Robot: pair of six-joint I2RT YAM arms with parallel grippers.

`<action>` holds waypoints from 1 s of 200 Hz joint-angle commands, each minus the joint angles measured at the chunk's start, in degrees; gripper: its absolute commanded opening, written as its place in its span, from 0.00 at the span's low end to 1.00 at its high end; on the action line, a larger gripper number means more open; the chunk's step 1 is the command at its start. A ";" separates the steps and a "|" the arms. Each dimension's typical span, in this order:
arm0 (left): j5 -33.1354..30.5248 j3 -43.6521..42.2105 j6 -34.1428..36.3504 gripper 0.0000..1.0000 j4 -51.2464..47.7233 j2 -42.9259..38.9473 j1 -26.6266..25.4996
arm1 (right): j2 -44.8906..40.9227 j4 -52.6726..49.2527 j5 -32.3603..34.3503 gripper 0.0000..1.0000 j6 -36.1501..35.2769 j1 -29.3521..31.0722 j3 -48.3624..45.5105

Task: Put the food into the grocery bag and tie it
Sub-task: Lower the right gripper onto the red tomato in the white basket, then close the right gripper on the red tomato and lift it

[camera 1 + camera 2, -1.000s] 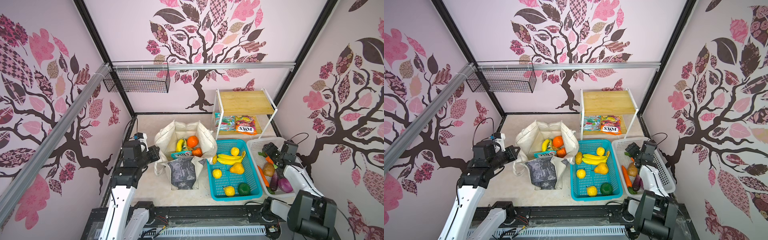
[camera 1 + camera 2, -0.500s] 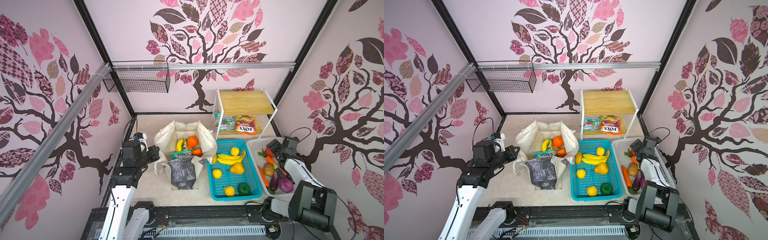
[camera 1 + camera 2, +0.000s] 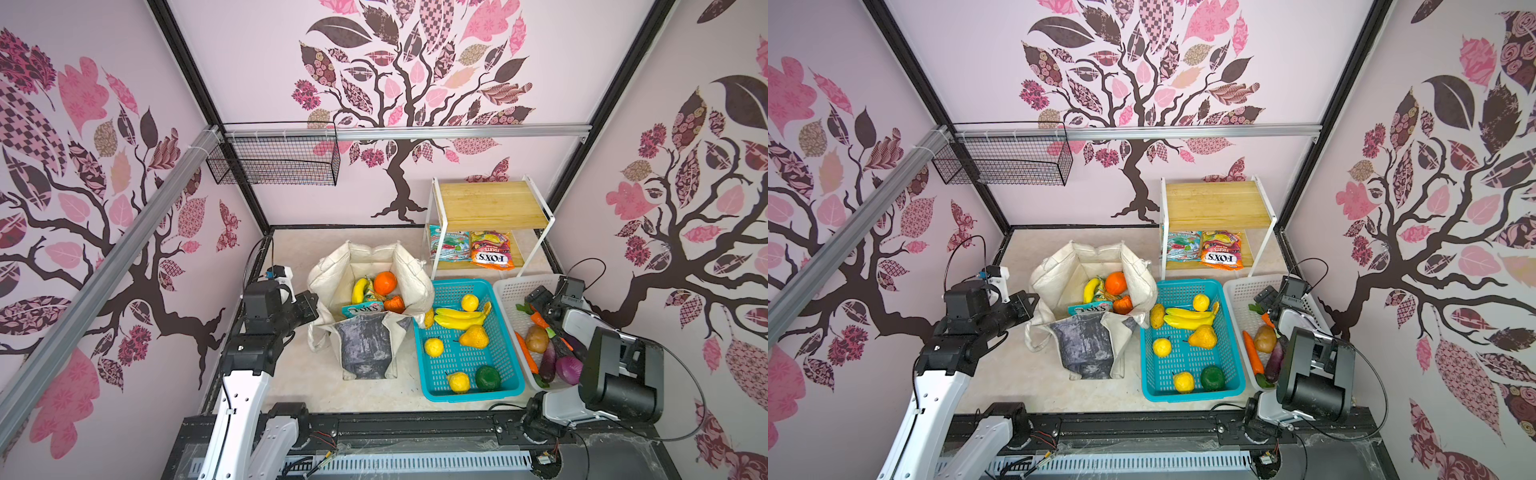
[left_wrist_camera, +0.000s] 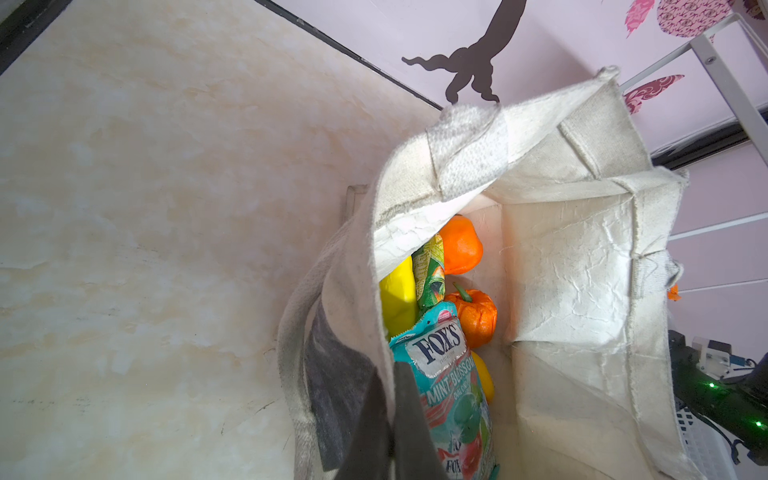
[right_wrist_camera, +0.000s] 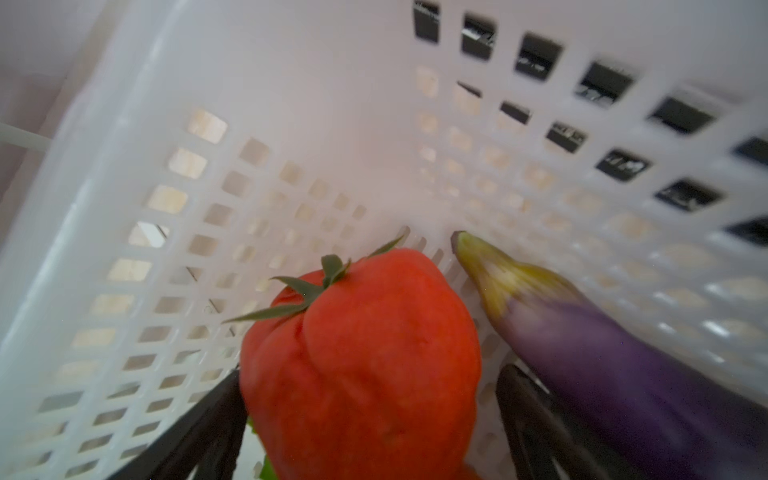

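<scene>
The cream grocery bag point(image 3: 365, 345) point(image 3: 1088, 345) stands open on the floor. Inside it lie a banana point(image 3: 359, 289), an orange point(image 3: 385, 283), a small orange pumpkin point(image 4: 476, 316) and a teal FOX'S packet point(image 4: 449, 374). My left gripper point(image 3: 309, 303) point(image 4: 390, 415) is shut on the bag's near left rim, with fabric pinched between the jaws. My right gripper point(image 3: 536, 299) point(image 5: 365, 415) is low in the white basket point(image 3: 515, 286), open, its fingers point(image 5: 208, 419) on either side of a red tomato point(image 5: 361, 353). A gap shows on one side.
A purple eggplant point(image 5: 602, 353) lies right beside the tomato. The teal basket point(image 3: 457, 284) holds bananas, lemons, a pear and a green piece. Carrots, a potato and an onion lie in the white basket. A shelf point(image 3: 490, 203) at the back holds sweet packets point(image 3: 490, 257).
The right arm has reached down, its elbow moving toward the back, while its gripper stays at the far end of the white basket with jaws slightly wider. The left arm has not moved.
</scene>
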 commanded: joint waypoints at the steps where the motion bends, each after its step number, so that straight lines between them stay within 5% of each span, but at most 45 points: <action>1: 1.04 -1.39 0.82 0.00 1.21 -0.12 1.30 | 1.87 1.55 -1.78 0.95 0.81 -0.01 0.80; 46: 1.32 -1.45 0.65 0.00 1.30 -0.22 1.71 | 2.61 1.56 -0.77 0.84 0.92 0.02 0.79; 126: 1.47 -1.60 0.60 0.00 1.38 -0.46 1.76 | 5.63 -0.53 1.98 0.91 0.90 0.00 2.50; 200: 1.50 -1.57 0.47 0.00 1.38 -1.00 1.69 | -0.01 -0.38 1.55 0.72 0.46 0.13 0.62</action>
